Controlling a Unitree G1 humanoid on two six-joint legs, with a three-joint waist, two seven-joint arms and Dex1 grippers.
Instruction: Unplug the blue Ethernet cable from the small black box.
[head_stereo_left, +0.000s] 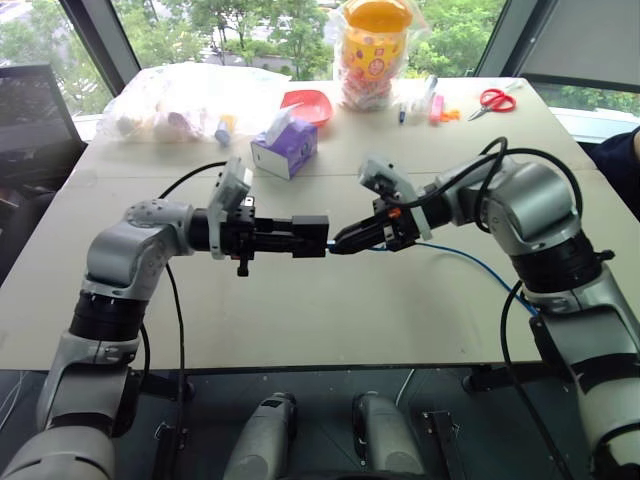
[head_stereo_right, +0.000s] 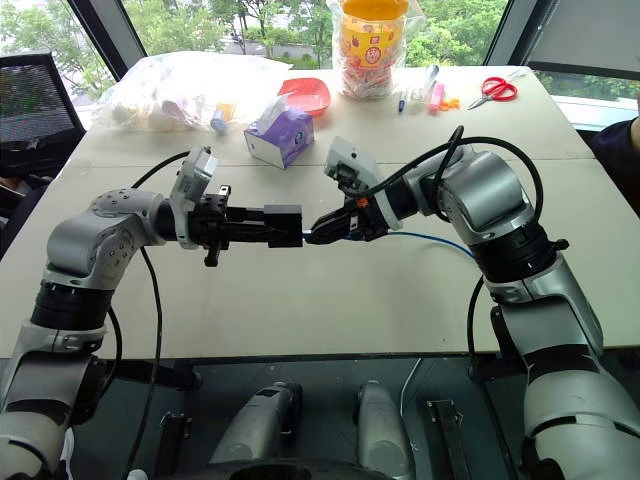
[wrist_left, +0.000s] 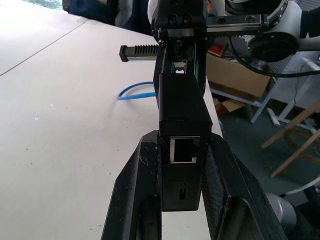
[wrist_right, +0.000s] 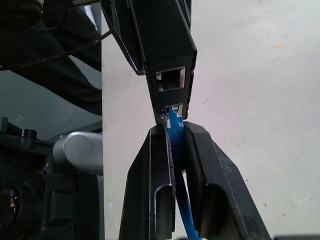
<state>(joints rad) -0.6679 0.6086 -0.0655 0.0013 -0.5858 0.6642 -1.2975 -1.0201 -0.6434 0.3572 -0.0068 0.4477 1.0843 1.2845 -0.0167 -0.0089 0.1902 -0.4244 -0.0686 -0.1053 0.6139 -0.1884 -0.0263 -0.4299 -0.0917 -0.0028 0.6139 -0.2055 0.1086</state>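
Held up over the table (head_stereo_left: 300, 320), between both arms: small black box (head_stereo_left: 309, 236) clamped in the closed left hand (head_stereo_left: 290, 238), seemingly braced against the pull. Right hand (wrist_right: 176, 150) closed on the blue Ethernet cable (wrist_right: 174, 131) just behind its plug, still seated in the box's port. Box's long axis level, running left to right, cable end facing the right hand. Blue cord trailing away rightward across the table.

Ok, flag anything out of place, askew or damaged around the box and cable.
Nothing stands out. The small black box is held level above the table in the left gripper; the right gripper pinches the blue Ethernet cable at its plug, still seated.
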